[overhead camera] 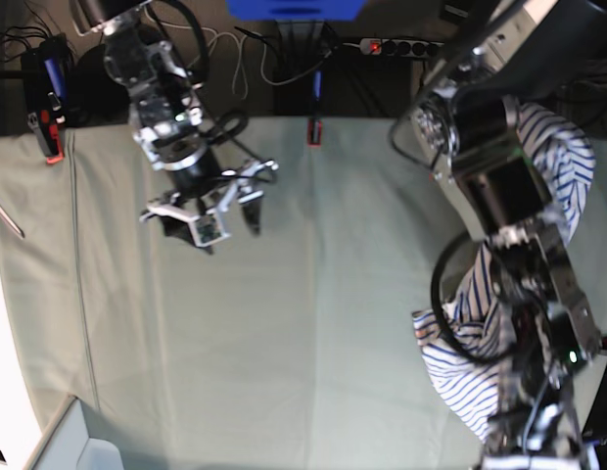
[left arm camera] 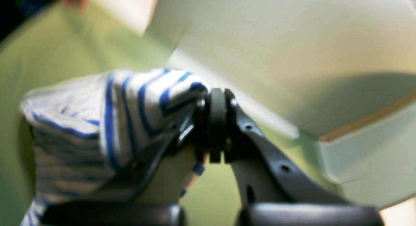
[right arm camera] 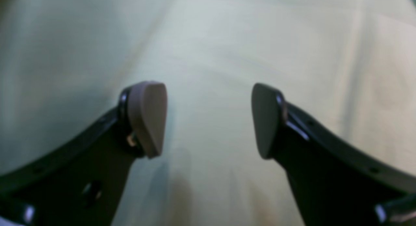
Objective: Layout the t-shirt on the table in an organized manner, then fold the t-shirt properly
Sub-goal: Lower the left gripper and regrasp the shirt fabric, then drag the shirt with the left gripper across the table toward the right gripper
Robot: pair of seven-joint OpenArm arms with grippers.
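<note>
- The t-shirt (overhead camera: 470, 377) is soft, light cloth; judged limp, it will sag and bunch, so take it by a hem or shoulder seam, not the bulk.
- It lies crumpled at the table (overhead camera: 303, 323)'s right edge, near the front corner in the base view.
- Your left gripper (left arm camera: 217, 123) is clamped on a striped fold, its arm bent over the heap.
- Your right gripper (right arm camera: 209, 120) stands apart, empty, over bare table towards the far left corner.
</note>
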